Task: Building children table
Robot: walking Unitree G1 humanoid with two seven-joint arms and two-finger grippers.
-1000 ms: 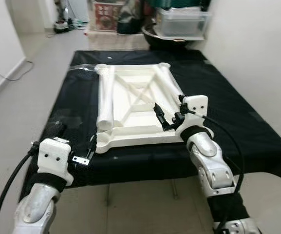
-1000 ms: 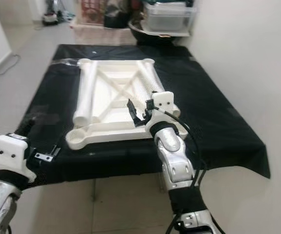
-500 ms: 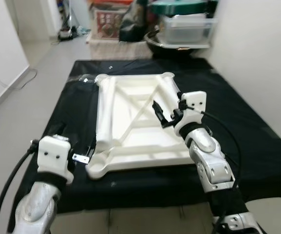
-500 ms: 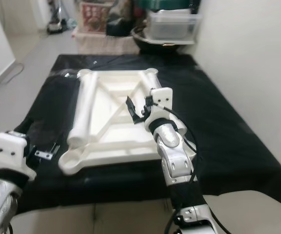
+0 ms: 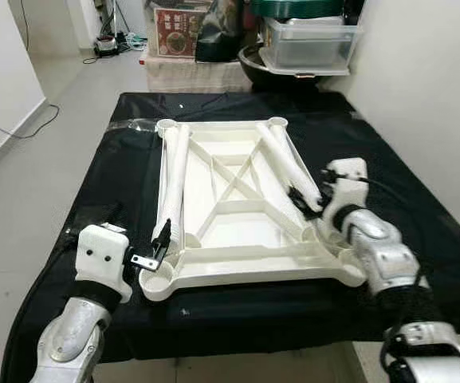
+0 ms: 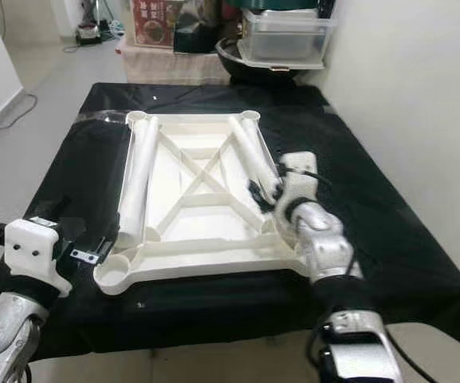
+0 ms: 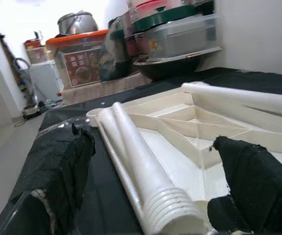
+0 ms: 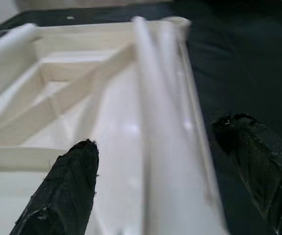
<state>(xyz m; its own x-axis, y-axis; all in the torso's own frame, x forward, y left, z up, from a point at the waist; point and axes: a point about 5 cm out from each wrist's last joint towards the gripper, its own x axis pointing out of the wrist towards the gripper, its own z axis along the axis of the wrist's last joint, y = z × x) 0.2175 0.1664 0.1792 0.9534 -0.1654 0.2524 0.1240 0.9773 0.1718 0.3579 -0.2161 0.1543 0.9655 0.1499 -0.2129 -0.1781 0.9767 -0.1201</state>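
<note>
- Before you lies the white plastic table top (image 5: 237,215), upside down on a black cloth (image 5: 389,167) spread over a table; you see its ribbed underside with crossed braces and a round leg socket at each corner.
- Four white table legs lie loose in it, two along each side: the inner left leg (image 5: 174,179) runs along the left rim, its ridged end toward you, and the inner right leg (image 5: 285,163) runs slantwise along the right rim.
- Your left gripper (image 5: 159,243) sits at the near left corner of the top, just beside the ridged end of the inner left leg. In the left wrist view its fingers (image 7: 250,183) are spread wide, one on each side of that leg, and pinch nothing.
- Your right gripper (image 5: 303,202) sits at the near end of the inner right leg. In the right wrist view its fingers (image 8: 65,196) are spread apart, with the leg lying between them; whether either finger touches the leg, you cannot tell.
- Beyond the cloth, against the far wall, stand a clear storage box (image 5: 309,44) with a green lid on it, a dark basin (image 5: 265,68) under the box, and a red printed carton (image 5: 174,20).
- A pale wall (image 5: 429,88) runs along your right.
</note>
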